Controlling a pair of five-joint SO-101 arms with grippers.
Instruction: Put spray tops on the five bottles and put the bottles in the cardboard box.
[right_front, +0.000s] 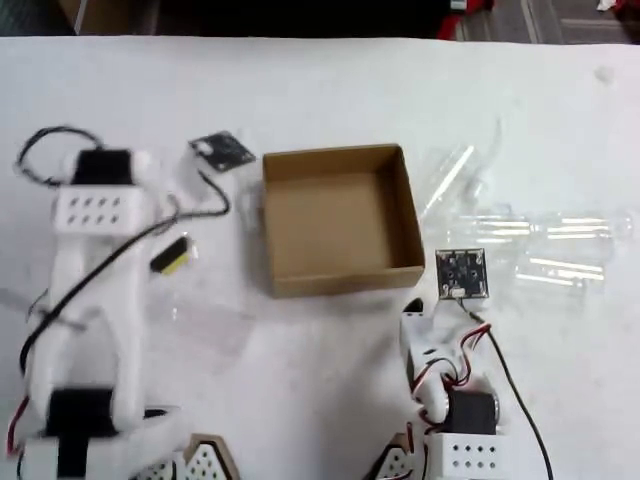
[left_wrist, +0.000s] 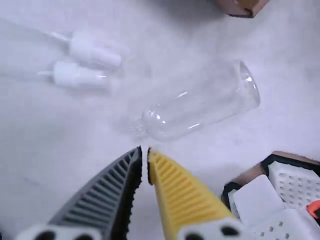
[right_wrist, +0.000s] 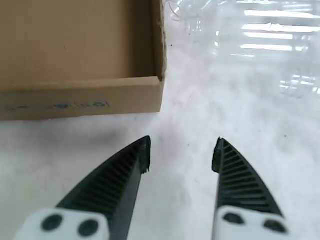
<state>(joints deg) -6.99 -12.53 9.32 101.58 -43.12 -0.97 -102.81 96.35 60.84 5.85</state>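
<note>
An open cardboard box (right_front: 335, 215) sits mid-table with nothing in it; its near wall (right_wrist: 80, 97) faces my right gripper. My left gripper (left_wrist: 144, 150) is shut on nothing, just short of the neck of a clear, capless bottle (left_wrist: 200, 102) lying on its side. Beyond that bottle lie two white spray tops (left_wrist: 95, 50) (left_wrist: 75, 75). My right gripper (right_wrist: 181, 152) is open over bare table beside the box's corner. More clear bottles (right_front: 535, 245) (right_wrist: 265, 30) lie in a cluster to the right of the box. The left gripper's yellow finger (right_front: 172, 255) shows left of the box.
The white tabletop (right_front: 330, 100) runs to a dark far edge. Cables (right_front: 45, 150) loop by the left arm and trail from the right arm (right_front: 515, 390). The left arm's base (left_wrist: 280, 200) stands close to the lying bottle.
</note>
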